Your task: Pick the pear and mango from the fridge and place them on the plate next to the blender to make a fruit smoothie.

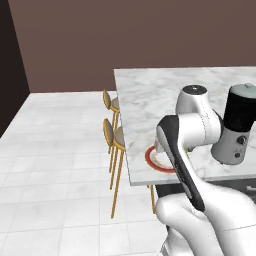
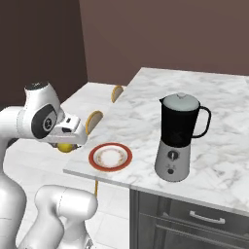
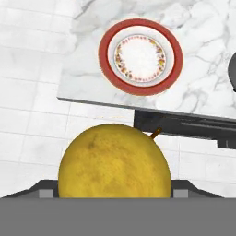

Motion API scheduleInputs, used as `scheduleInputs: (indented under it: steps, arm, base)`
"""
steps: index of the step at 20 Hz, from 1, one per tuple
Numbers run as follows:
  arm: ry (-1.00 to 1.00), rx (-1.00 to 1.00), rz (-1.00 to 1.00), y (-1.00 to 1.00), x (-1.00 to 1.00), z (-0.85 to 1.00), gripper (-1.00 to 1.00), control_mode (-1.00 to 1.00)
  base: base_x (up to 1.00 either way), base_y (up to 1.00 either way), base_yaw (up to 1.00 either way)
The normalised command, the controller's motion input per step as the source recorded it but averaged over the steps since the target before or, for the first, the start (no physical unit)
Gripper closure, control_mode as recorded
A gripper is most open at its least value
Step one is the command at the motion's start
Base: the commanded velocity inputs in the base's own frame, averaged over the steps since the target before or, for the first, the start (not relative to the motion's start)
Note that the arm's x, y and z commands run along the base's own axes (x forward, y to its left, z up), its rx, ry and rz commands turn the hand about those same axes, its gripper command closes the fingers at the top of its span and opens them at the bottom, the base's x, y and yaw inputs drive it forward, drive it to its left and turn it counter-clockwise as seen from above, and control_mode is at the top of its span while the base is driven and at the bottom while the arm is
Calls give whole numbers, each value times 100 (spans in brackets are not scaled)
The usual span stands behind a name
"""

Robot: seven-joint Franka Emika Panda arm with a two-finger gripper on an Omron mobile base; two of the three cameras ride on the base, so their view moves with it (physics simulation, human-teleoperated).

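one pear [image 3: 114,161] sits clamped between the fingers [image 3: 114,191] in the hand view, short of the plate [image 3: 140,56]; right base view adds the blender [image 2: 178,138].

Pincer [image 2: 64,146] closed on pear [image 3: 114,161] — arm bent.

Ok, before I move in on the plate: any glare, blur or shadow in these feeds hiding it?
Hand view: round white plate with a red rim sharp, evenly lit, no glare; plain yellow rounded pear held close to the lens blocks the lower middle. Right base view: plate crisp, no shadow beside the black-jar blender. Left base view: plate partly behind the white arm.
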Motion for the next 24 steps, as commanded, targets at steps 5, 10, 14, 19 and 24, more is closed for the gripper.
scheduleInputs:
  steps: [5, 10, 14, 19, 24]
  arm:
    - [15, 0, 0, -33, 93, -58, 100, -100]
    - [2, 0, 0, -41, 83, -44, 100, -100]
    - [1, -1, 0, -13, 50, -46, 100, -100]
    - [0, -1, -1, 0, 33, -76, 100, -100]
    - [0, 0, -1, 0, 49, -69, 100, -100]
  base:
    - [0, 0, 0]
    - [0, 0, 0]
    - [0, 0, 0]
    - [0, 0, 0]
    - [0, 0, 0]
